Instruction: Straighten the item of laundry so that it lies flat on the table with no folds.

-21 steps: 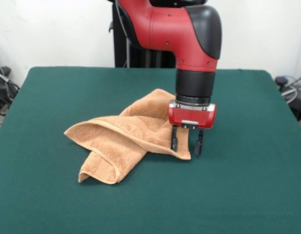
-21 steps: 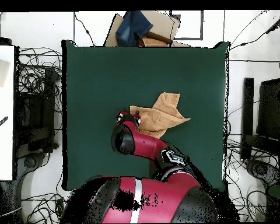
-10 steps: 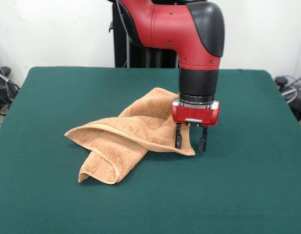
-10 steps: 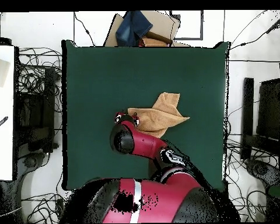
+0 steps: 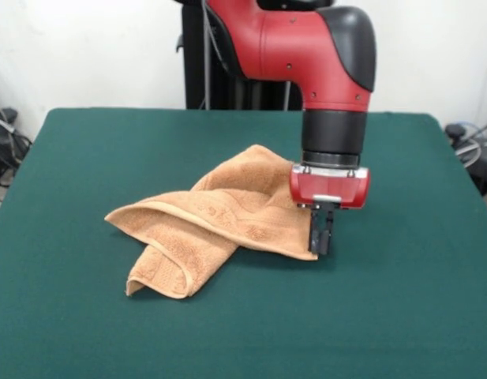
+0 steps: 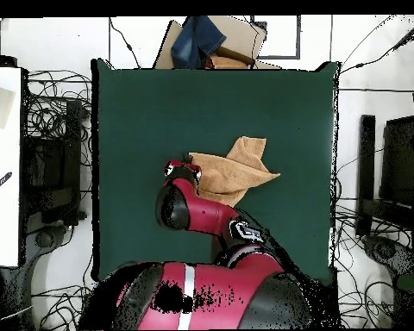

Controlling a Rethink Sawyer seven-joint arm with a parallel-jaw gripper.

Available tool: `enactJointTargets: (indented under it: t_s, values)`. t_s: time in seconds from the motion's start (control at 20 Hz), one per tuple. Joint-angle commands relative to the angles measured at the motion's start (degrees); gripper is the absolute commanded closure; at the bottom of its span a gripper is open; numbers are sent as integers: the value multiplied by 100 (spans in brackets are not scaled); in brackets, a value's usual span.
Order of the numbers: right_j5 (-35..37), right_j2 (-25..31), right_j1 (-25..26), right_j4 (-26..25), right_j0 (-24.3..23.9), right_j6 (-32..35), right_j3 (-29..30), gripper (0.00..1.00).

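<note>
Front view: claw (image 5: 321, 239) nearly shut beside crumpled terry towel's (image 5: 204, 225) corner on green felt table (image 5: 401, 316)

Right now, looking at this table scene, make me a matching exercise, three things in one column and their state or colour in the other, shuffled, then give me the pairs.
Column one:
1. towel
2. table
3. gripper

Column two:
A. dark green, beneath the other two
B. jaws nearly shut beside a cloth corner
C. orange-tan, rumpled, with folds

Pairs: 1-C, 2-A, 3-B
</note>
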Motion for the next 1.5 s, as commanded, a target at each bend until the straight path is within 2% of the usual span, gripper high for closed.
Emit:
enactJointTargets:
  t_s: [0.05, 0.2, 0.55, 0.6, 0.85, 0.9, 1.05, 1.3, 1.5]
  values:
    - [-571, 489, 351, -106, 6, 1727, 130, 100]
    - [-156, 673, 335, -120, -168, 1569, 153, 100]
    - [-527, 675, 321, -68, -150, 1647, 226, 100]
    - [-558, 687, 329, -75, -166, 1654, 233, 0]
    - [-642, 728, 349, -117, -206, 1687, 244, 0]
    - [-434, 719, 234, -107, -188, 1551, 263, 0]
    - [1351, 1020, 78, 60, -391, 1015, 352, 0]
    - [2157, 969, -133, 344, -284, 955, 455, 0]
    - [2620, 1088, -185, 271, -405, 968, 410, 0]
